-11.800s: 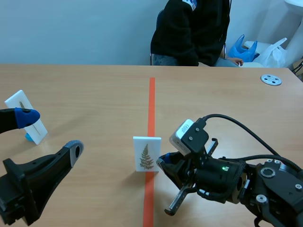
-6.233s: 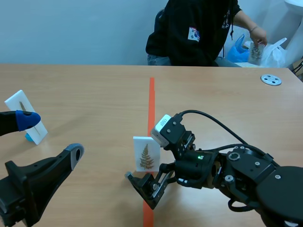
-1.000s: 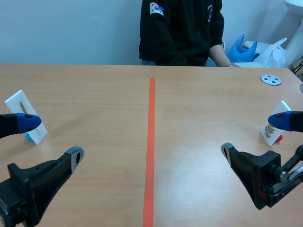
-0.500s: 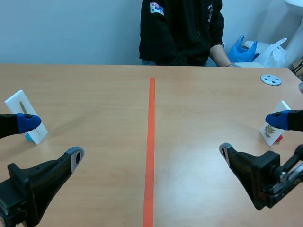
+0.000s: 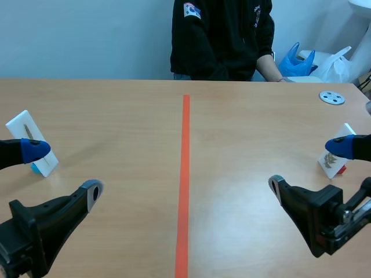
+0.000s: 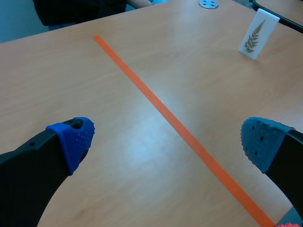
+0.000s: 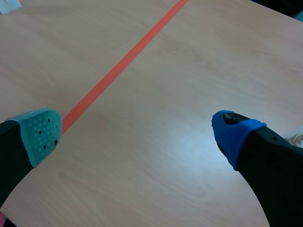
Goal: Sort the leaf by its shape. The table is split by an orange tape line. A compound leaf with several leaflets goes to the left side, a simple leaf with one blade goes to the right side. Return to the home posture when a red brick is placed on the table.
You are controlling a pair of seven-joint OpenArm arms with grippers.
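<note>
The left gripper (image 5: 62, 169) and right gripper (image 5: 308, 166) gape wide, empty; the upright fern card (image 5: 330, 162) stands two o'clock of the right, nearer one.

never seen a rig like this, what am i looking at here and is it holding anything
It's a two-armed robot working at a wooden table. The wide picture looks out from between the arms. The other two come from a camera on each wrist, looking forward and down. The left gripper and right gripper are both open and hold nothing. An orange tape line splits the table. A white card stands on the left side, a fern-leaf card on the right. A person sits opposite.
</note>
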